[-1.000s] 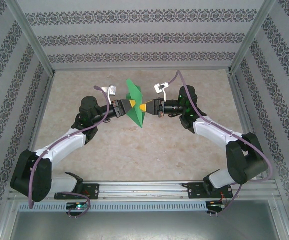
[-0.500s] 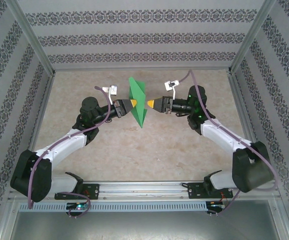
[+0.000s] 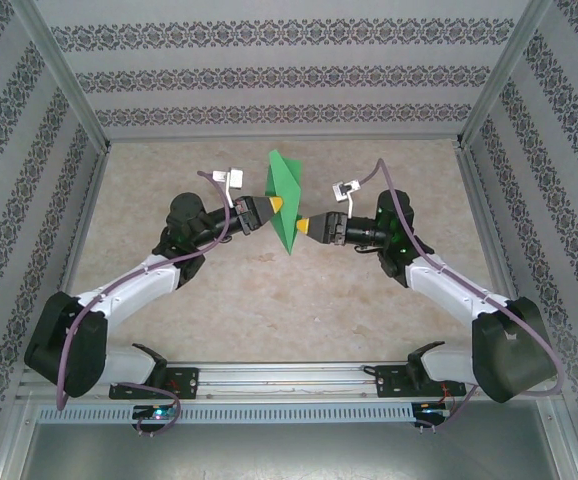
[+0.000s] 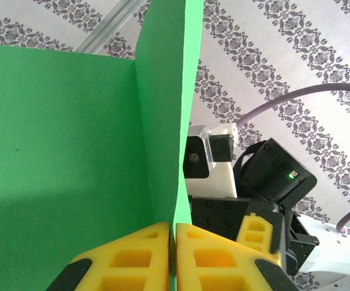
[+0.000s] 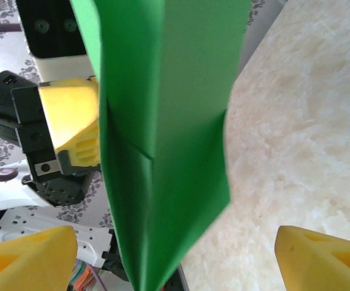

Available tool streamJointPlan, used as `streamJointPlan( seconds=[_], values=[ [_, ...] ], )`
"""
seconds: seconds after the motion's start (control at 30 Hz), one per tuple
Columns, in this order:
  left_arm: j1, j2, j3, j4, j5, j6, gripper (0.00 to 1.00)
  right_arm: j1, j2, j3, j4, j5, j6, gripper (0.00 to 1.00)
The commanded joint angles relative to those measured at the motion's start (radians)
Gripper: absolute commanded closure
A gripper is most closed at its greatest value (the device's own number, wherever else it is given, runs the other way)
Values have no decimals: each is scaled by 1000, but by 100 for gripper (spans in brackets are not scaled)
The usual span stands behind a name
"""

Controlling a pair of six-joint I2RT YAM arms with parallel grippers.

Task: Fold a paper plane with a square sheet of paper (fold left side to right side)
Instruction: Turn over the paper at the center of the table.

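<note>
The square sheet of paper [image 3: 285, 195], bright green, is folded into a narrow pointed shape like a paper plane and hangs on edge above the table. My left gripper [image 3: 277, 204] is shut on its left side. In the left wrist view the yellow fingertips [image 4: 145, 242] press together on the paper [image 4: 66, 139]. My right gripper [image 3: 300, 227] stands open just right of the lower half of the paper. In the right wrist view the paper [image 5: 169, 121] hangs between the spread fingers [image 5: 326, 257] of the gripper [image 5: 175, 260], touching neither.
A beige marbled table top [image 3: 299, 300] lies below the arms. Patterned walls [image 3: 289, 70] and metal frame posts [image 3: 64, 90] close it in on three sides. An aluminium rail [image 3: 289, 380] carries both bases along the near edge.
My right gripper let go of the paper, opened wide and dropped a little lower. My left gripper moved right and farther away, carrying the paper with it.
</note>
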Motion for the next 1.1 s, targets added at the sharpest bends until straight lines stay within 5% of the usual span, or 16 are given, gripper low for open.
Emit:
streamJointPlan(
  seconds=[0.0, 0.93, 1.07],
  values=[
    [-19, 15, 30, 84, -6, 15, 90, 31, 2, 5, 82, 23, 16, 15],
    [-31, 77, -9, 163, -33, -34, 89, 44, 7, 47, 60, 104, -37, 77],
    [-31, 81, -16, 165, -41, -30, 82, 43, -7, 46, 36, 115, -57, 83]
  ],
)
